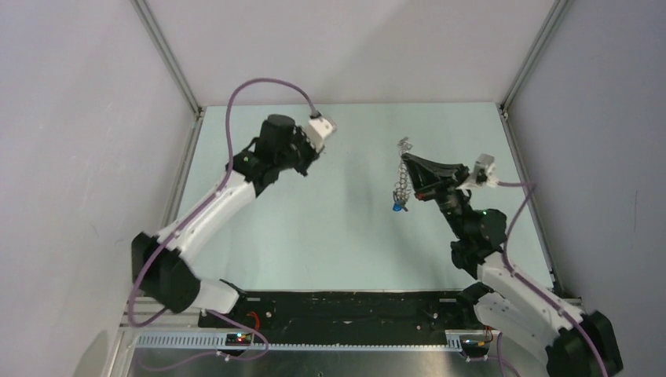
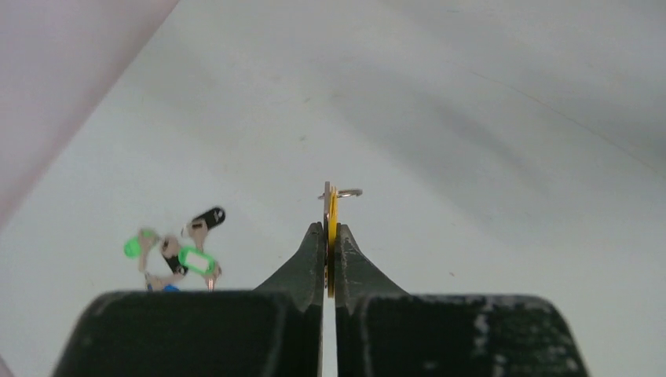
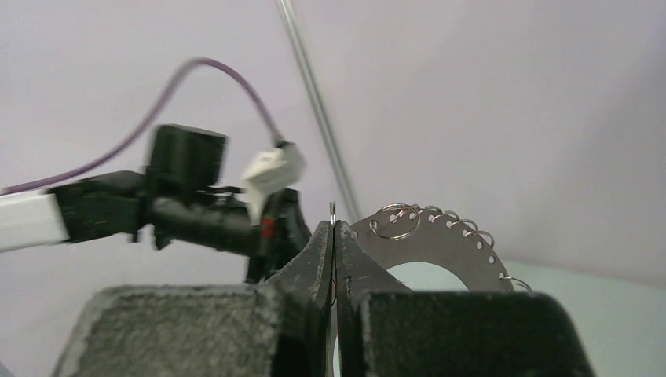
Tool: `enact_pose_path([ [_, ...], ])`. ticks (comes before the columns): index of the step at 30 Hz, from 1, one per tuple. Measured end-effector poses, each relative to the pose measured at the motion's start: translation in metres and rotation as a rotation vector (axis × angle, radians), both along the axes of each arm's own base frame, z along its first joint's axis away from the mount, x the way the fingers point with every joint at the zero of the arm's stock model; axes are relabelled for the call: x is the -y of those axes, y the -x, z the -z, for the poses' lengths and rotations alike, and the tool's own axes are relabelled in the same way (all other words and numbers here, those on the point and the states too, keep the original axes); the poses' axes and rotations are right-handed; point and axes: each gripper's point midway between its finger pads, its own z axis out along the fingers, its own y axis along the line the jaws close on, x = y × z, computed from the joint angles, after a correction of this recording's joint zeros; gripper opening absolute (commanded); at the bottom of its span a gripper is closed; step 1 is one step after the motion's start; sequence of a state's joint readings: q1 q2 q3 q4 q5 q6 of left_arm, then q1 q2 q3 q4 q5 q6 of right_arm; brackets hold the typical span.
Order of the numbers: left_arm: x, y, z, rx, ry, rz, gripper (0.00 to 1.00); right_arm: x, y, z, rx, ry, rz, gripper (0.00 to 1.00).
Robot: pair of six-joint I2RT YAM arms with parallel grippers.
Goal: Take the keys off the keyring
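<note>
The left arm (image 1: 212, 208) reaches out long from its near corner, elbow low and wrist bent over the far left of the table (image 1: 345, 243). The right arm (image 1: 503, 275) rises from the near right and folds back towards the middle. The left tool (image 2: 331, 232) is pressed together on a yellow key (image 2: 333, 214), which it grips edge-on. The key's top and a small split ring (image 2: 350, 192) poke out past the fingertips. Off to that tool's left, well apart from it, a bunch of keys (image 2: 177, 253) with green, black and blue heads hangs from the keyring in the right tool. The right tool (image 3: 334, 228) is clamped on the rim of the keyring (image 3: 444, 245), with the flat silver disc standing out to its right and little loops studding the edge. From above, the keyring (image 1: 402, 177) hangs edge-on at the tip of that tool, and a blue key (image 1: 398, 207) dangles from its near end.
</note>
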State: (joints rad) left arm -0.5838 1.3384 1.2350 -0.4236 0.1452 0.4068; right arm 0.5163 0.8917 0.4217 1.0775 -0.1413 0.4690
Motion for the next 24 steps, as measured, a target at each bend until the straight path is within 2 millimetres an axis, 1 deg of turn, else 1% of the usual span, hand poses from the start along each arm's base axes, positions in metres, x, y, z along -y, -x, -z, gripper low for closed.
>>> enact_pose_path([
  [3,-0.026,-0.049,0.017,-0.107,0.085,-0.165,0.00,0.017,0.015,-0.018,0.080,0.026,0.070,0.00],
  [4,-0.040,-0.069,0.026,-0.150,0.121,-0.233,0.00,0.022,0.020,-0.022,0.100,0.034,0.092,0.00],
  [5,-0.050,-0.085,0.033,-0.175,0.140,-0.285,0.00,0.026,0.024,-0.025,0.117,0.044,0.110,0.00],
  [6,-0.066,-0.104,0.045,-0.211,0.162,-0.353,0.00,0.029,0.026,-0.027,0.127,0.055,0.124,0.00],
  [7,-0.077,-0.117,0.054,-0.233,0.173,-0.401,0.00,0.032,0.028,-0.027,0.134,0.065,0.138,0.00],
  [9,-0.097,-0.138,0.073,-0.275,0.184,-0.482,0.00,0.035,0.031,-0.026,0.135,0.084,0.156,0.00],
  [11,-0.110,-0.156,0.092,-0.310,0.189,-0.540,0.01,0.038,0.032,-0.024,0.130,0.100,0.169,0.00],
  [13,-0.120,-0.170,0.109,-0.339,0.191,-0.581,0.07,0.039,0.033,-0.022,0.126,0.114,0.177,0.00],
  [14,-0.125,-0.176,0.118,-0.352,0.190,-0.601,0.16,0.040,0.034,-0.020,0.122,0.122,0.179,0.00],
  [15,-0.130,-0.181,0.127,-0.363,0.184,-0.617,0.21,0.040,0.034,-0.019,0.118,0.126,0.179,0.00],
  [16,-0.136,-0.183,0.136,-0.374,0.172,-0.637,0.37,0.040,0.034,-0.018,0.115,0.131,0.181,0.00],
  [17,-0.141,-0.183,0.143,-0.382,0.158,-0.651,0.64,0.041,0.034,-0.017,0.111,0.136,0.182,0.00],
  [18,-0.145,-0.184,0.148,-0.385,0.143,-0.660,0.82,0.041,0.035,-0.016,0.108,0.139,0.182,0.00],
  [19,-0.150,-0.184,0.151,-0.386,0.130,-0.674,0.95,0.041,0.035,-0.015,0.106,0.144,0.183,0.00],
  [21,-0.156,-0.184,0.153,-0.383,0.114,-0.695,0.99,0.042,0.035,-0.014,0.104,0.152,0.186,0.00],
  [24,-0.156,-0.188,0.143,-0.362,0.126,-0.702,1.00,0.042,0.034,-0.011,0.098,0.163,0.190,0.00],
])
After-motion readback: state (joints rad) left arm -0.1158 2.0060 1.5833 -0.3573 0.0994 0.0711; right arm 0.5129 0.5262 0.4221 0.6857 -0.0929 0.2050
